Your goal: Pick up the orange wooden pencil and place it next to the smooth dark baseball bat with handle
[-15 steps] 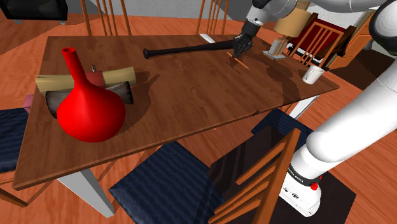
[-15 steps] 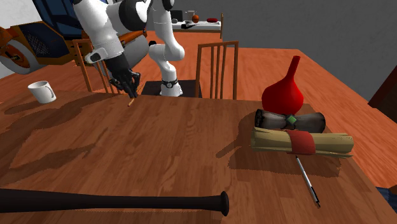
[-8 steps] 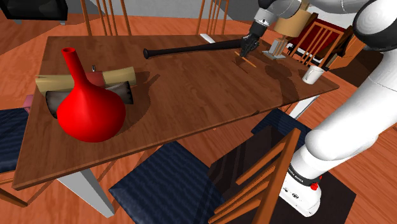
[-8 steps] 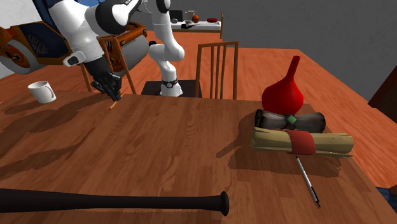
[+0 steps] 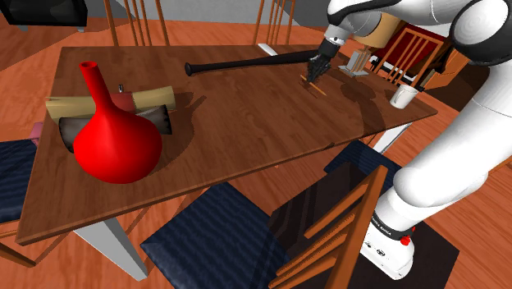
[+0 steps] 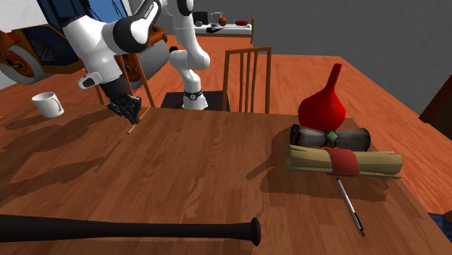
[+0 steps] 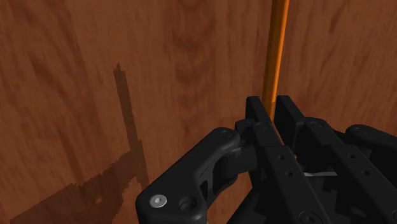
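Pencil [image 7: 275, 51] pinched between my tool's [image 7: 272, 107] nearly closed fingers, I have dipped lower over the table [image 5: 246, 131] since a moment ago, so release beside the bat [image 5: 246, 61] seems close.

Your arm [image 5: 447, 162] is glossy white with dark joints; your gripper [image 7: 272, 105] is all black, one silver screw [image 7: 158, 202] at its seven o'clock.

Home dining room — wooden table [image 5: 246, 139], slat-back chairs [image 6: 248, 50], blue seat cushions [image 5: 217, 234], wood floor [image 5: 33, 53]
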